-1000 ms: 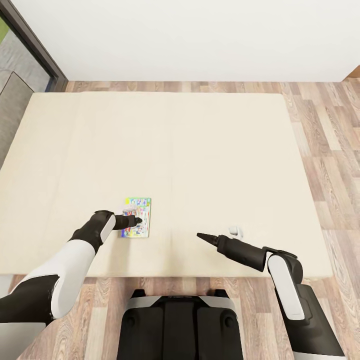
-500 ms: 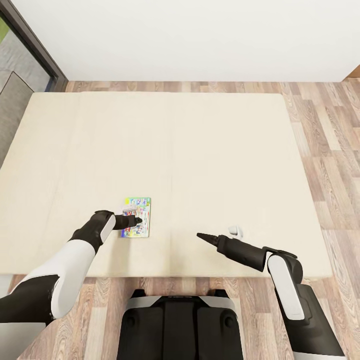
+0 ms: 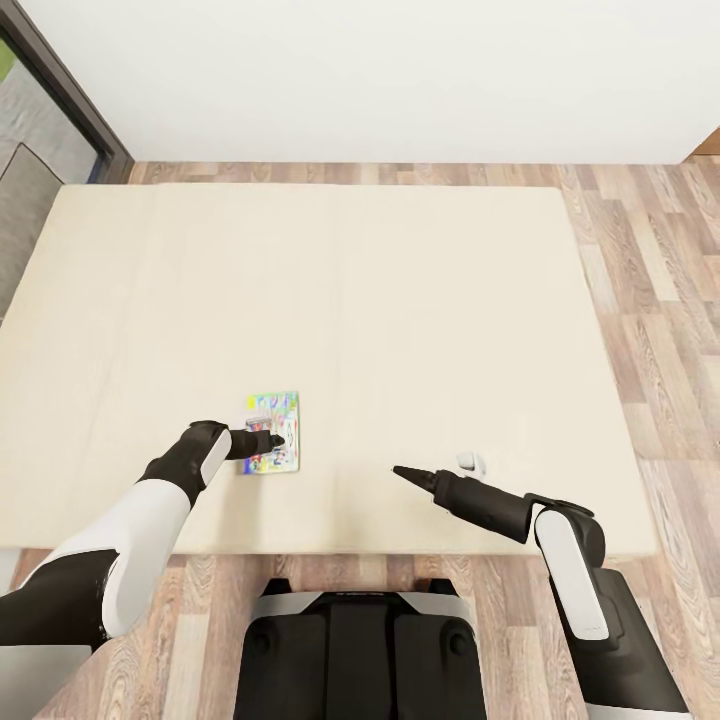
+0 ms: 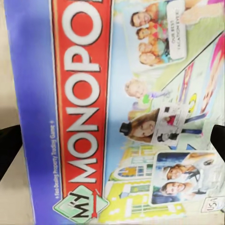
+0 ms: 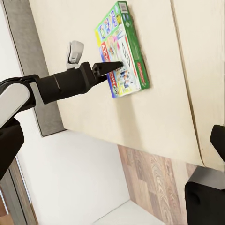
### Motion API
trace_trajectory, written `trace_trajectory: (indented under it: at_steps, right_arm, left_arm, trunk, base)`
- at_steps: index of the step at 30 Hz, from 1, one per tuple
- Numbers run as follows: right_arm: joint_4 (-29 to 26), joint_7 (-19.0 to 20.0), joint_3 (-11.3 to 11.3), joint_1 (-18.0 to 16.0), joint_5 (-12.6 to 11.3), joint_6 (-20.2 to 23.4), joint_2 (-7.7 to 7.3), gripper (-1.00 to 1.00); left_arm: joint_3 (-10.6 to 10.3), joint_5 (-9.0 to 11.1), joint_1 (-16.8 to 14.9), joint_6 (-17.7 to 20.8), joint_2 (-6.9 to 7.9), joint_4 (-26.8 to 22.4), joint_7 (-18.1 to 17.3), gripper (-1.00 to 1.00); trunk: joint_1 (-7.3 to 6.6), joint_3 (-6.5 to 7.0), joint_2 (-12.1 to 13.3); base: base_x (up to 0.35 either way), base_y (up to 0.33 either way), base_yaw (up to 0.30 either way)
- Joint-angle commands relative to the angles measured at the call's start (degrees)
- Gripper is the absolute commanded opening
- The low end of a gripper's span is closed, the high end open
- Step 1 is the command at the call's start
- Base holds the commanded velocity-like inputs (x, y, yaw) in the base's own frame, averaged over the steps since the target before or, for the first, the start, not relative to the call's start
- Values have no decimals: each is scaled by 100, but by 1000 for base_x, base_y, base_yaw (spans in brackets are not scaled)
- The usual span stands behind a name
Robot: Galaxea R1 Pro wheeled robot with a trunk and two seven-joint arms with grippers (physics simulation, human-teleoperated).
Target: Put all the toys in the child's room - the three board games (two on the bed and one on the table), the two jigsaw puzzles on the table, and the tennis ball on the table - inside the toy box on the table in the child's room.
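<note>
One of the board games (image 3: 272, 446), a flat green-edged box with a "My Monopoly" cover (image 4: 122, 112), lies flat near the front edge of the beige bed (image 3: 400, 300). My left gripper (image 3: 277, 440) hangs open just above its cover, one dark fingertip (image 4: 7, 145) over each long side. In the right wrist view the same box (image 5: 123, 51) lies under the left arm (image 5: 65, 83). My right gripper (image 3: 399, 471) is open and holds nothing, over bare mattress to the right of the box. The toy box, table, puzzles and ball are out of view.
The mattress spreads wide beyond the box. Wood-plank floor (image 3: 650, 330) runs along the bed's right side and far end, below a white wall (image 3: 380, 70). A dark-framed window (image 3: 60, 90) stands at the far left. My base (image 3: 360, 650) is against the bed's near edge.
The bed and the box have shifted slightly in the picture, so the camera moved a little. The arms keep their places in the picture.
</note>
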Motion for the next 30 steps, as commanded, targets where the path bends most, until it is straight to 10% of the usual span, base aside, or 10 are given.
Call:
trace_trajectory:
  at_steps: [1,30]
  right_arm:
    - [0,55,-10,-5,46,25,3,100]
    - [8,47,-10,-7,50,25,3,100]
  left_arm:
    - [33,14,-1,39,-3,-9,-14,100]
    - [34,15,-1,39,-3,-7,-14,100]
  trunk:
    - [3,-6,-9]
    - [3,-6,-9]
  base:
    - [0,-231,0]
    - [0,-40,0]
